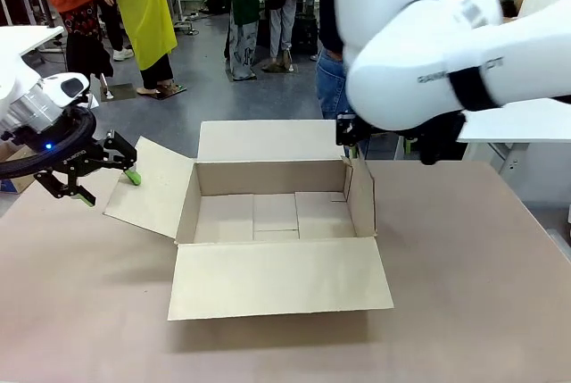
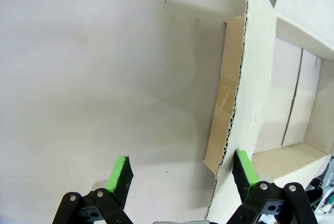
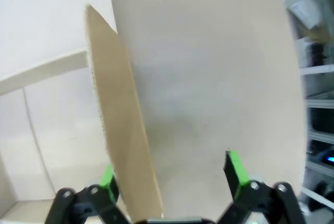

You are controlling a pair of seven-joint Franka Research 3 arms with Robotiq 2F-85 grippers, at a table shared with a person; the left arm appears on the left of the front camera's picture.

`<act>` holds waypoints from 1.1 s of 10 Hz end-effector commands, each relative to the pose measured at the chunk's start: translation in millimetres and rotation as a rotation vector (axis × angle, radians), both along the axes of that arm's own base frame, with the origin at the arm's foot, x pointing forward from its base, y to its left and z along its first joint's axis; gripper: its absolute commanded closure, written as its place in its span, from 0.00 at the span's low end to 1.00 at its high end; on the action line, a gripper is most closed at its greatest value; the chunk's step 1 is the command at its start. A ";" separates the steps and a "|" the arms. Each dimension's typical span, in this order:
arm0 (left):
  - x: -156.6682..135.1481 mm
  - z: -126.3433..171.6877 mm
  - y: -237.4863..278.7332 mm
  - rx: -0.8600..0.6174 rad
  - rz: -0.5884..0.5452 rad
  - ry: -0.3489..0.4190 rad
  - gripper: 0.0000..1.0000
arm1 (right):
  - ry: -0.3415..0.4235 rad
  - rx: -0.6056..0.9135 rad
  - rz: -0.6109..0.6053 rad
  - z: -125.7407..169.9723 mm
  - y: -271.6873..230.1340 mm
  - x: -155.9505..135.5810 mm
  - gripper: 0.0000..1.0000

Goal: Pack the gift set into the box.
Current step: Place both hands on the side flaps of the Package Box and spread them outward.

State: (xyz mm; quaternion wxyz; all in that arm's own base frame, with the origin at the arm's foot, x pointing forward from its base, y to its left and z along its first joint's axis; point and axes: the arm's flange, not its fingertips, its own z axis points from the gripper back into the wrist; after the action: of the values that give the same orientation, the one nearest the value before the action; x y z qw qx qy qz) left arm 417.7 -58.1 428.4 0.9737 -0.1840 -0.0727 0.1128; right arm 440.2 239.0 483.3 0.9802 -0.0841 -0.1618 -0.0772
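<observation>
The box, a brown cardboard carton, stands open in the middle of the table with nothing inside. Its left, near and far flaps are spread out, and its right flap stands upright. My left gripper is open at the outer edge of the left flap. In the left wrist view that flap's edge runs between the fingers of the left gripper, close to the right pad. My right gripper is open over the upright right flap, which rises between the fingers of the right gripper. The gift set is out of view.
The table is bare brown board around the carton. A person in jeans stands just behind the far flap, with others farther back. A white table sits at the right.
</observation>
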 end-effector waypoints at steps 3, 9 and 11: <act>-1.8 2.9 0.2 0.014 0.014 0.002 0.00 | 0.045 0.397 0.049 -41.5 -115.3 0.3 0.00; -1.8 2.9 0.2 0.014 0.014 0.002 0.00 | 0.015 0.374 0.008 -44.5 -120.5 9.9 0.00; -1.8 2.9 0.2 0.014 0.014 0.002 0.00 | 0.015 0.374 0.008 -44.5 -120.5 9.9 0.00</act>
State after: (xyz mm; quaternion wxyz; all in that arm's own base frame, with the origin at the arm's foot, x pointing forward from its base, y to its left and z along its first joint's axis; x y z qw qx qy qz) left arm 417.7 -57.8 428.2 0.9737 -0.1839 -0.0726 0.1132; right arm 446.8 119.6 435.0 0.9793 0.1119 -0.1415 -0.0916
